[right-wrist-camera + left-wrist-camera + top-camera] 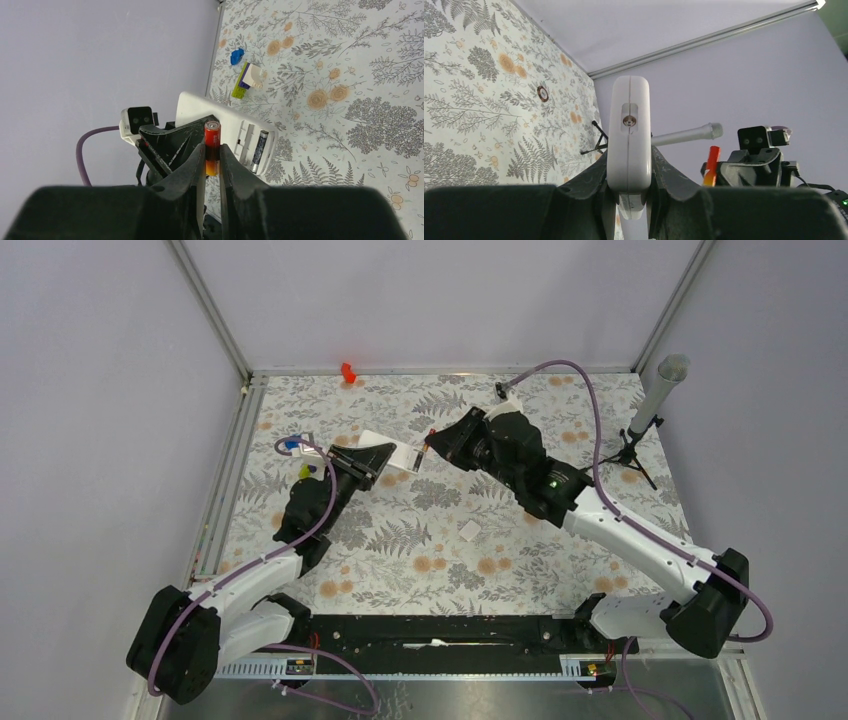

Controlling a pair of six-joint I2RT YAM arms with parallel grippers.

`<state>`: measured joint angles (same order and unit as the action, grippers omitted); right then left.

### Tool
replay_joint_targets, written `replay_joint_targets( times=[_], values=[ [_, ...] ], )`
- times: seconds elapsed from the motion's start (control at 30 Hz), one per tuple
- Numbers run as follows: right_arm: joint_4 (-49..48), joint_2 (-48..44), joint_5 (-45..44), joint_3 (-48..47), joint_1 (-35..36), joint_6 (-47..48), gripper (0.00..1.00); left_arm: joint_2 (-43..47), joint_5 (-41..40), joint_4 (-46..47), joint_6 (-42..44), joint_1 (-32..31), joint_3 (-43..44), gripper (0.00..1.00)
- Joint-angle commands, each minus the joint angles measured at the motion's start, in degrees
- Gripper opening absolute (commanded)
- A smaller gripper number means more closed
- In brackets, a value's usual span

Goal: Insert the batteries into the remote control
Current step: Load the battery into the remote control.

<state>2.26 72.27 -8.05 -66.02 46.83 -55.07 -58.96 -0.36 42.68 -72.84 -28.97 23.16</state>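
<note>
Remote control (225, 131) up off the bench (450, 560), clamped edge-on in the left hand (629, 172), bay (246, 140) open, first battery (260, 145) seated. Right hand (212, 162) pinches the second battery (212, 142) just beside that bay. Risk: tilted entry, jamming on the rim or slipping free.

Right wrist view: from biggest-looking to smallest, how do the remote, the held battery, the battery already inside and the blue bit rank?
1. remote
2. held battery, though it is nearer the camera, which enlarges it
3. battery inside
4. blue bit
</note>
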Motion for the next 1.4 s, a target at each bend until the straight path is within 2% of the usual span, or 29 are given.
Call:
replay_joint_targets(
  times=[0.0,0.23,0.8,1.03,1.37],
  values=[
    [3.7,2.5,-5.1,-4.7,1.8,1.1,0.07,0.3,-2.9,8.5,-3.5,-0.3,0.0,0.0],
    [6.3,5.1,-5.0,-6.4,2.5,-0.2,0.07,-1.3,-1.7,11.7,-5.9,-0.3,-1.4,0.0],
    [7.6,10.1,-1.6,-9.4,2.6,-0.5,0.11,-3.5,0.1,18.0,-4.1,-0.4,-2.2,0.0],
    [8.2,9.7,-2.1,-8.9,2.7,-0.2,0.21,-3.3,-0.5,18.6,-4.4,-0.4,-2.5,0.0],
    [7.2,7.9,-2.1,-7.7,2.7,1.0,0.29,-3.7,-1.7,19.3,-4.9,-0.4,-2.9,0.0]
  ],
)
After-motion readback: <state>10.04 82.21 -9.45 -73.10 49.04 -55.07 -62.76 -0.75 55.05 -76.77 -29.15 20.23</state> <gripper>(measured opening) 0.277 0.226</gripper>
